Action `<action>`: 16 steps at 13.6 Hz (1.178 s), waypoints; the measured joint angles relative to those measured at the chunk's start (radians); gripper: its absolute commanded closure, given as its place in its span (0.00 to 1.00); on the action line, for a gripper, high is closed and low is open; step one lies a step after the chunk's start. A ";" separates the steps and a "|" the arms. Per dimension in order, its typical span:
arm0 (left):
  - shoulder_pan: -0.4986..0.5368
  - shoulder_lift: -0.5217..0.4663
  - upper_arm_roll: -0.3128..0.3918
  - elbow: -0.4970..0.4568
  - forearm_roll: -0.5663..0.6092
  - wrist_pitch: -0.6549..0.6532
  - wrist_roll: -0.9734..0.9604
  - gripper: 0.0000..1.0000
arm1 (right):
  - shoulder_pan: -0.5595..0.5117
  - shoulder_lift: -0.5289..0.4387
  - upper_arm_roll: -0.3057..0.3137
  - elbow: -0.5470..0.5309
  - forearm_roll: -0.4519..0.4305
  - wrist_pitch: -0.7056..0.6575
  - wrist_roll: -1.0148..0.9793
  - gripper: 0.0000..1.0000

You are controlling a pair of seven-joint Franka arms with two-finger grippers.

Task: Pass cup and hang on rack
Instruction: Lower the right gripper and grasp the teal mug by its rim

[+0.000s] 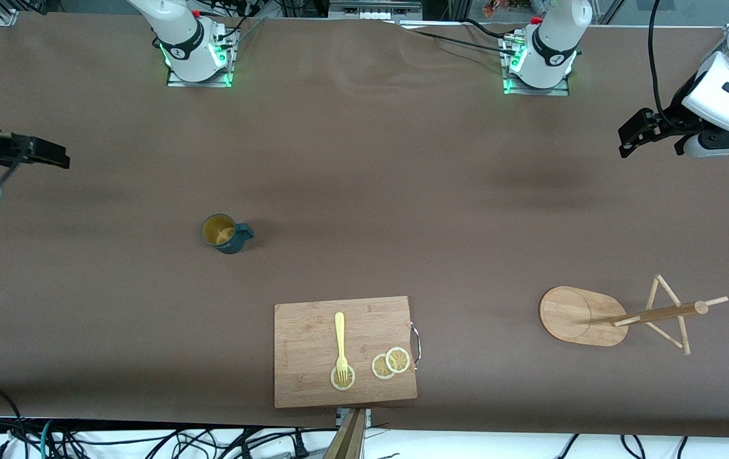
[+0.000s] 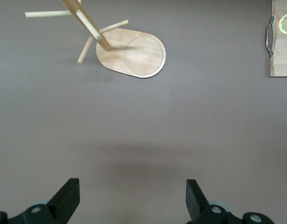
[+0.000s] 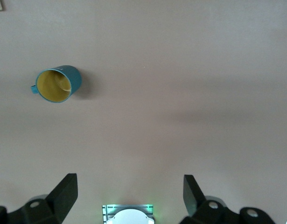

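The dark teal cup (image 1: 227,233) stands upright on the brown table, toward the right arm's end, tan-yellow inside showing and handle pointing toward the left arm's end. It also shows in the right wrist view (image 3: 57,84). The bamboo rack (image 1: 581,315) stands toward the left arm's end, with its post and thin pegs above an oval base, and shows in the left wrist view (image 2: 134,56). My right gripper (image 1: 52,155) (image 3: 129,182) is open and empty, up over the table's right-arm end, away from the cup. My left gripper (image 1: 632,135) (image 2: 131,186) is open and empty, up over bare table, apart from the rack.
A rectangular wooden cutting board (image 1: 307,331) lies near the front edge between cup and rack. It carries a yellow fork (image 1: 339,338) and lemon slices (image 1: 390,363). Its metal handle end shows in the left wrist view (image 2: 269,35). The arm bases (image 1: 195,51) (image 1: 540,60) stand farthest from the front camera.
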 measured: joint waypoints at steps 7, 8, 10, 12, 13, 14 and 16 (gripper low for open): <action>0.003 -0.020 0.002 -0.012 0.000 0.004 0.000 0.00 | 0.053 0.239 0.008 -0.037 0.092 0.203 0.059 0.00; 0.004 -0.020 0.002 -0.019 0.000 0.004 0.000 0.00 | 0.078 0.261 0.009 -0.051 0.092 0.243 0.106 0.00; 0.004 -0.021 0.002 -0.024 0.000 0.004 0.000 0.00 | 0.130 0.294 0.010 -0.092 0.092 0.332 0.184 0.00; 0.004 -0.025 0.002 -0.025 0.000 0.004 0.000 0.00 | 0.163 0.311 0.010 -0.145 0.092 0.412 0.248 0.00; 0.004 -0.028 0.002 -0.028 0.000 0.004 0.000 0.00 | 0.174 0.315 0.010 -0.169 0.092 0.444 0.267 0.00; 0.004 -0.030 0.002 -0.032 0.000 0.004 0.000 0.00 | 0.183 0.315 0.010 -0.186 0.092 0.463 0.282 0.00; 0.004 -0.031 0.003 -0.038 0.000 0.008 -0.001 0.00 | 0.190 0.317 0.010 -0.207 0.092 0.476 0.293 0.00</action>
